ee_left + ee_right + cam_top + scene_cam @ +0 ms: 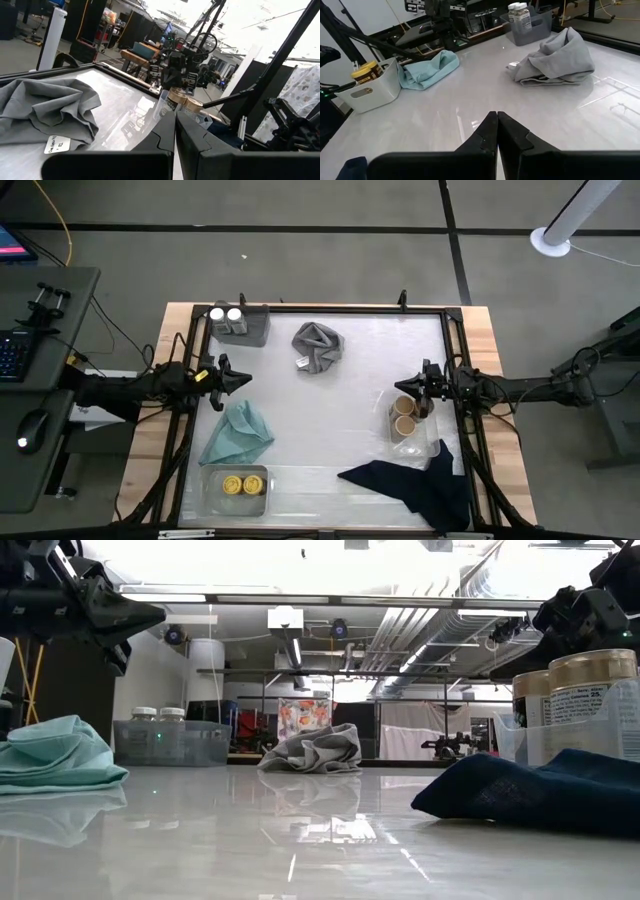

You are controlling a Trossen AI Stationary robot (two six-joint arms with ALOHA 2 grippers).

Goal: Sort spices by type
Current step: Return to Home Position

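Two white-capped jars [226, 315] stand in a grey tray [251, 327] at the far left. Two yellow-capped jars [238, 483] stand in a tray [236, 491] at the near left. Two tan-topped jars [404, 416] stand in a clear tray [410, 442] at the right. My left gripper [244, 379] hovers shut and empty at the left side, above the teal cloth [237, 431]. My right gripper [399, 386] hovers shut and empty just beyond the tan-topped jars.
A grey cloth [317, 346] lies crumpled at the far middle. A navy cloth [418, 484] lies at the near right, partly against the clear tray. A raised dark frame [330, 310] borders the white table top.
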